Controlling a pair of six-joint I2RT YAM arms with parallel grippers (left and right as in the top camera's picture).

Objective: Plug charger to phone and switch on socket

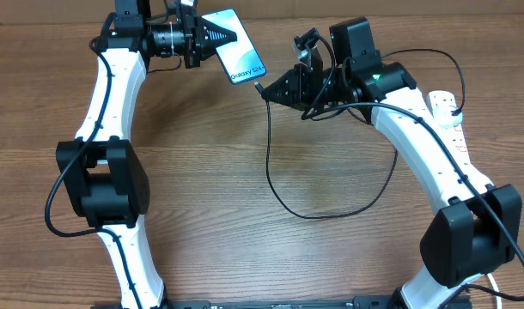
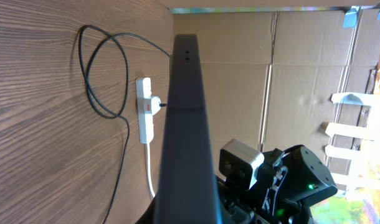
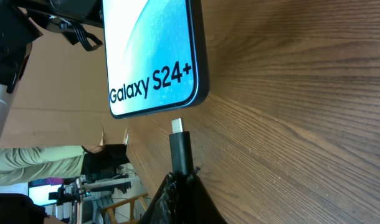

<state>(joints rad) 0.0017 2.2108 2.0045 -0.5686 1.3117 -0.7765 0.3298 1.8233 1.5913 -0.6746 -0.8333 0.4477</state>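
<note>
The wooden worktop [image 1: 210, 172] carries the whole scene, with the left arm [image 1: 107, 103] and the right arm [image 1: 434, 154] both reaching toward its far edge. The socket [image 1: 452, 120], white and long, lies flat at the far right side of the worktop, beside the right arm, and its thick white cord [image 2: 150, 165] runs away from it. The phone [image 1: 239, 50] is at the far middle, with its bright screen facing up and showing the words "Galaxy S24+"; it seems lifted off the wood, tilted. The left tool [image 1: 217, 36] is closed on the upper end of the phone and holds it by its front and back. The charger [image 1: 271, 163] is a thin black cable; it hangs from the right tool, makes a wide loop over the middle of the worktop and goes on to the socket, where its black end [image 2: 160, 106] sits in a white adapter next to a red-marked switch [image 2: 150, 107]; if the switch is on or off I cannot tell. The right tool [image 1: 269, 88] is closed tight on the black connector [image 3: 180, 149] of the charger. The small metal tip [image 3: 176, 126] points at the lower edge of the phone and is very near to it, but a thin gap shows between them.
</note>
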